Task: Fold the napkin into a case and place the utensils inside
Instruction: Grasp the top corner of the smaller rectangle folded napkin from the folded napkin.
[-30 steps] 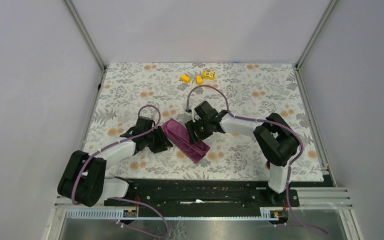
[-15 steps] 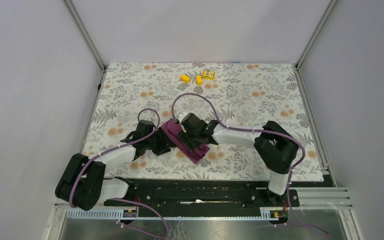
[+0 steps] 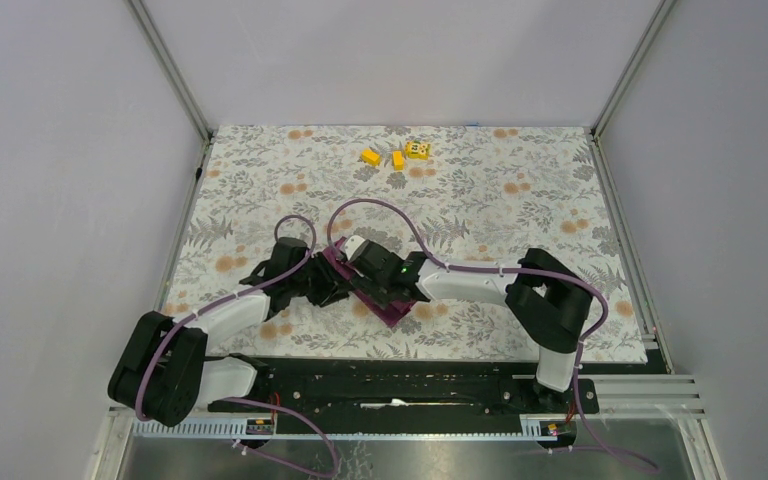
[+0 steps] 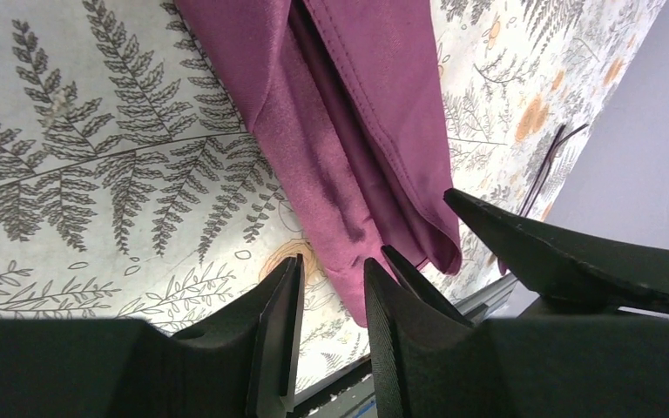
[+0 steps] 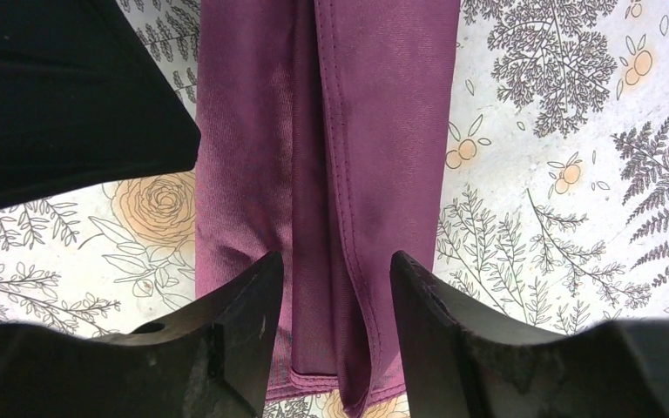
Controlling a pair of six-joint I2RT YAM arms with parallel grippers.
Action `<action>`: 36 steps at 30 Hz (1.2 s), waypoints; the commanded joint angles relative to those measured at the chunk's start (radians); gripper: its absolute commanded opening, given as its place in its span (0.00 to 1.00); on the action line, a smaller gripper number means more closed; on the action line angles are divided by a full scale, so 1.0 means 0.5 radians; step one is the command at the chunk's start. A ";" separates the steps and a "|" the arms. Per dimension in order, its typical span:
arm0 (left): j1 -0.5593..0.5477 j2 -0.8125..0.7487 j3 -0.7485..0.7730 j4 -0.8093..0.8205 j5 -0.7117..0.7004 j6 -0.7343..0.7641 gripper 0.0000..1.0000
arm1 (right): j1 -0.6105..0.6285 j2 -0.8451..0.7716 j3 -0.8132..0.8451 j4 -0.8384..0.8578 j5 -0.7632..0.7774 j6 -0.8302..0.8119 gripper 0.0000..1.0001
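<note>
I am driving a robotics lab cell: plain grey panels (image 3: 60, 200) on aluminium posts (image 3: 168, 68) (bare extrusion), black mounting rail (image 3: 400, 385) at the near edge.

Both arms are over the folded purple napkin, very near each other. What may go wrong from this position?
1. The left fingers and the right fingers are crowded close together over the napkin, so they might knock into each other.
2. The folded layers lie loose on top of one another, so a finger that drags across them could pull the fold open.
</note>
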 commanded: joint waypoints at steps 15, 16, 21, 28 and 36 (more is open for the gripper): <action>-0.004 0.332 0.052 0.368 0.000 -0.052 0.20 | 0.026 0.114 0.001 0.152 0.117 -0.019 0.33; -0.004 0.341 0.034 0.370 -0.016 -0.045 0.18 | 0.025 0.107 0.005 0.154 0.115 -0.016 0.29; -0.006 0.366 -0.043 0.381 -0.100 -0.030 0.11 | 0.026 0.070 0.104 0.054 0.058 0.018 0.07; -0.018 0.420 -0.116 0.448 -0.122 -0.065 0.04 | 0.027 0.059 0.276 -0.163 -0.174 0.252 0.00; -0.035 0.378 -0.127 0.432 -0.164 -0.084 0.01 | 0.027 0.151 0.267 -0.143 -0.403 0.393 0.00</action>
